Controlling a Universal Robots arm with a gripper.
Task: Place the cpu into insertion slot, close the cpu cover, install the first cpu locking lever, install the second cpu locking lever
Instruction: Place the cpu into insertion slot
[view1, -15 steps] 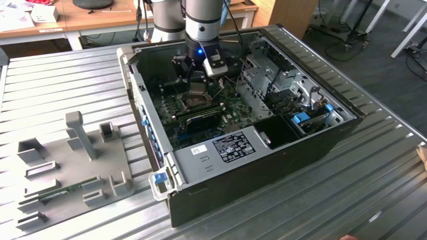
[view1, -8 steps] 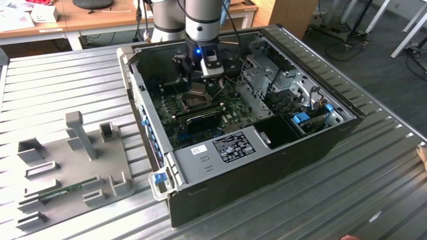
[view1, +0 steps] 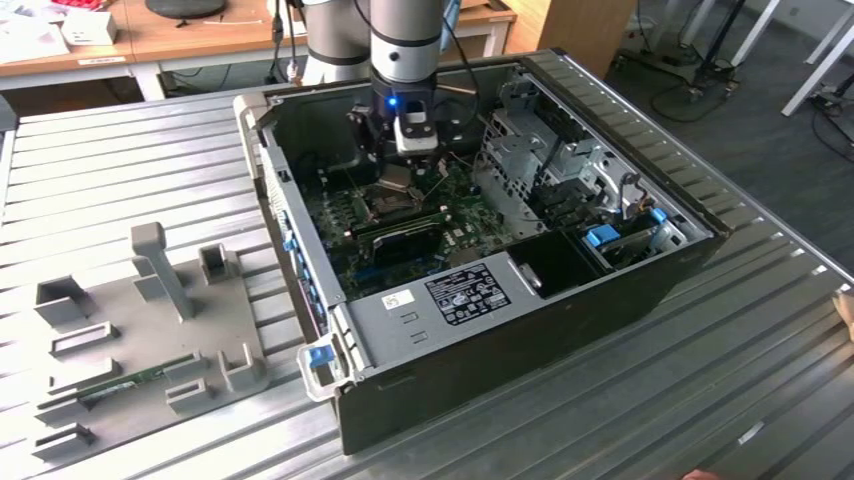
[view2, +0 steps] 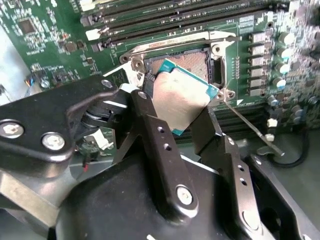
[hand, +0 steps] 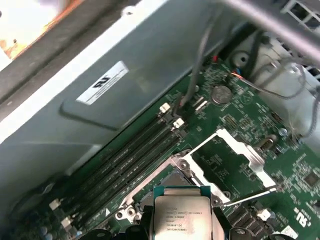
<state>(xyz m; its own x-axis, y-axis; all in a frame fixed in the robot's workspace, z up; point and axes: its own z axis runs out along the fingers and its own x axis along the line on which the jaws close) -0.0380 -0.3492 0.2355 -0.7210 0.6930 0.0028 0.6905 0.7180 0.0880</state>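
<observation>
Silver-beige metal tops one flat square cpu (view2: 182, 97), edged in teal and clamped between the two black fingers (view2: 155, 132) of the gripper (view2: 175, 107). It sits over the insertion slot (view2: 194, 62), one dark recess in the green circuit board (view2: 45, 45). One thin silver cpu cover (hand: 252, 156) lies flipped open beside the slot.

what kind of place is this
Probably a robotics lab or workshop: an open computer case sits on a ribbed metal table, wooden desks stand behind, and the gripper holds the cpu above the insertion slot.
</observation>
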